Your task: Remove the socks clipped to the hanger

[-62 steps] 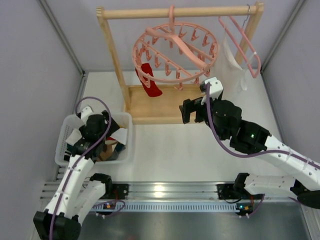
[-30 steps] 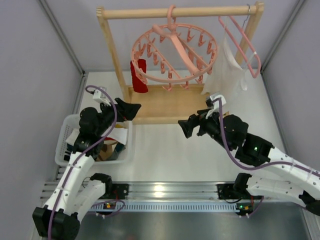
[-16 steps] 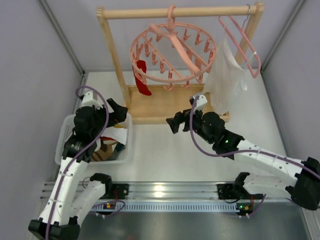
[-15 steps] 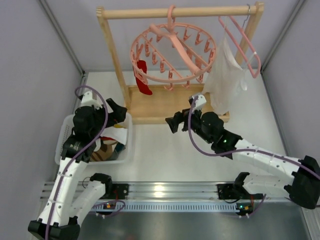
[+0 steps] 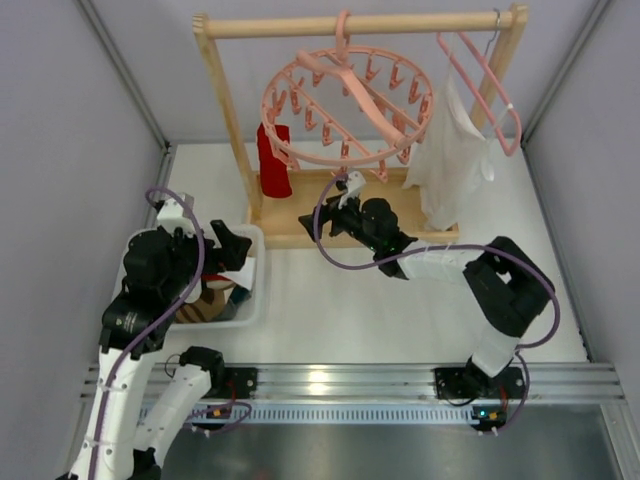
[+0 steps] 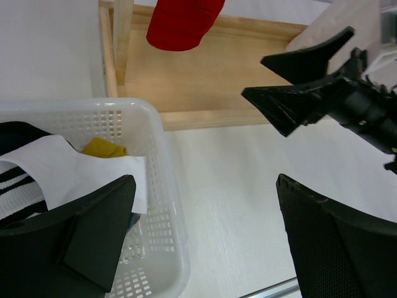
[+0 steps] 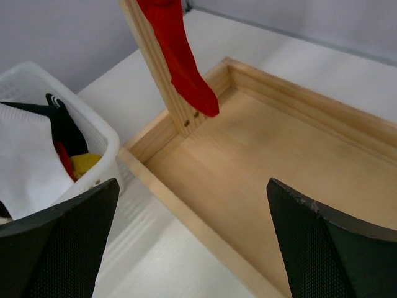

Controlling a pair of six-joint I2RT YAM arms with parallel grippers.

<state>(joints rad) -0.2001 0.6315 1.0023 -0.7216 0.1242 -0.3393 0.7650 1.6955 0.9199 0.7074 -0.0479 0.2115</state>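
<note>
Only overhead shows hanger (image 5: 365,96) clipping red sock (image 5: 273,165); left fingers (image 6: 93,236), right fingers (image 7: 56,242) gape.

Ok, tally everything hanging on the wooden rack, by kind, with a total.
Round clip hanger: 1
Triangular coat hanger: 1
Red sock: 1
White garment: 1
Total: 4
</note>
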